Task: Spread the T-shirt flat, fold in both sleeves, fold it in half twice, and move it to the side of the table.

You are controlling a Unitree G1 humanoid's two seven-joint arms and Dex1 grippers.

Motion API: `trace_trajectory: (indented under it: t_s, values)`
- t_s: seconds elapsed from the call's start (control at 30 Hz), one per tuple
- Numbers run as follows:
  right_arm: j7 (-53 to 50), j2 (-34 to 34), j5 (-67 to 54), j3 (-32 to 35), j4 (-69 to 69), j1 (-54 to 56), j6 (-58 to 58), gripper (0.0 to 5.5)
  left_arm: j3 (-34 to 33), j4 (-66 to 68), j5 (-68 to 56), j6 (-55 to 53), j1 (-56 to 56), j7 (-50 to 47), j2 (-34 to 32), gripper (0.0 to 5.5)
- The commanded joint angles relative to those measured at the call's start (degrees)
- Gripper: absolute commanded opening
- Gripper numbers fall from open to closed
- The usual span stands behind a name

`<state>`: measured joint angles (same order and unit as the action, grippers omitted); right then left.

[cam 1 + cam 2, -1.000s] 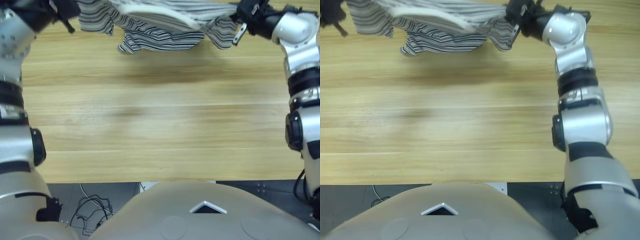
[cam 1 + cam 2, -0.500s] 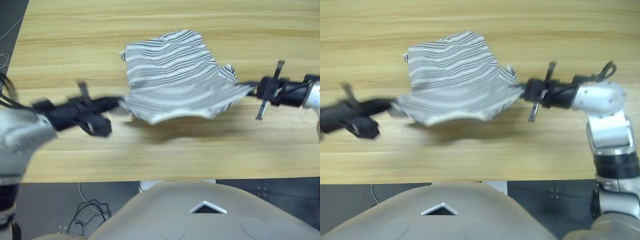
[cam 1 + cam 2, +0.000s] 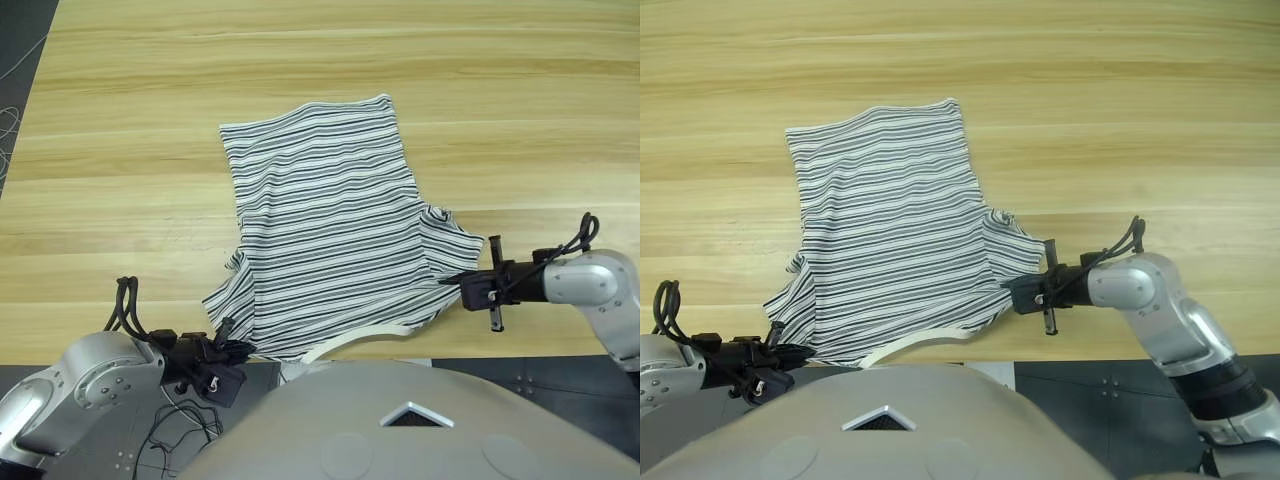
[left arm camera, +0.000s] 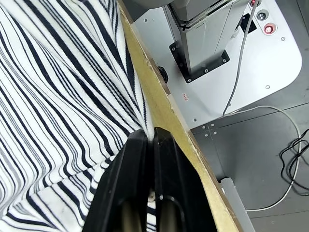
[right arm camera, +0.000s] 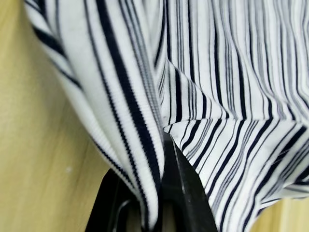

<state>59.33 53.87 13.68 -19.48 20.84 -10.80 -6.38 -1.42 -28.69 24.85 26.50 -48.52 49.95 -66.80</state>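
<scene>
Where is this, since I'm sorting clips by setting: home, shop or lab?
Likely a lab or workshop: a plain wooden table with a T-shirt, a bolted metal stand and loose cables on the floor below.

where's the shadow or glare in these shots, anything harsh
Left eye view: even light on the table, no glare, faint shadow at the T-shirt edges. Right wrist view: its hanging fold shades itself. Left wrist view: white base plate looks brightest.

A fold of the T-shirt [image 3: 320,230] buries the tips of the right pincer [image 5: 161,145], so we cannot see their grip. The shirt's near edge lies in sight along the front of the worktop [image 3: 120,120], and its left sleeve seems partly tucked under.
</scene>
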Motion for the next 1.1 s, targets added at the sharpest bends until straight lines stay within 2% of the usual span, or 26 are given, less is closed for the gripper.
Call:
trace_trajectory:
  t_s: [0.03,0.23,0.33,0.37,0.5,0.77,0.83,0.87,0.97,1.0,1.1]
  values:
    - [-0.82,0.03,1.74,-1.02,0.31,-1.04,-0.70,0.10,-0.82,1.73,6.83,-2.34,0.95,-0.05,0.36,0.31]
    - [2.96,1.25,-1.70,-1.93,4.63,-2.05,1.06,1.16,1.14,-2.73,5.33,-4.16,2.44,2.43,1.61,1.16]
    - [6.92,5.26,-4.32,-0.33,8.59,-3.25,2.47,1.59,-1.11,-4.86,3.80,-5.76,0.01,4.23,1.13,1.58]
    - [8.85,7.39,-6.07,1.07,10.09,-3.60,3.15,1.59,-2.31,-5.85,2.69,-6.59,-1.62,5.70,0.50,1.77]
    - [17.83,15.83,-15.65,6.77,16.21,-3.36,6.36,1.59,-5.95,-9.87,-1.11,-10.33,-11.05,13.99,-0.84,1.77]
    - [25.23,21.51,-24.41,12.89,16.27,-0.15,8.03,1.59,-11.90,-11.82,-1.75,-10.14,-16.92,19.32,0.80,1.77]
    - [23.55,15.26,-30.01,11.80,15.16,8.05,11.90,1.59,-14.61,-13.93,-5.40,-11.66,-17.19,21.55,1.33,1.77]
    - [19.24,7.76,-30.57,9.17,12.62,14.70,14.62,1.59,-15.84,-15.21,-7.95,-12.97,-15.72,22.21,1.65,1.77]
    - [2.31,-16.79,-21.86,0.58,-5.06,31.62,14.75,1.59,-14.83,-15.53,-10.35,-14.93,-9.55,21.89,1.58,1.77]
    - [-2.29,-22.20,-18.49,-1.37,-12.06,34.40,12.63,1.59,-13.30,-14.53,-9.69,-14.75,-8.81,21.97,1.30,1.77]
    - [-12.27,-32.67,-10.73,-5.81,-32.07,38.88,6.42,1.59,-11.49,-13.19,-9.59,-13.45,-8.23,22.07,1.45,1.77]
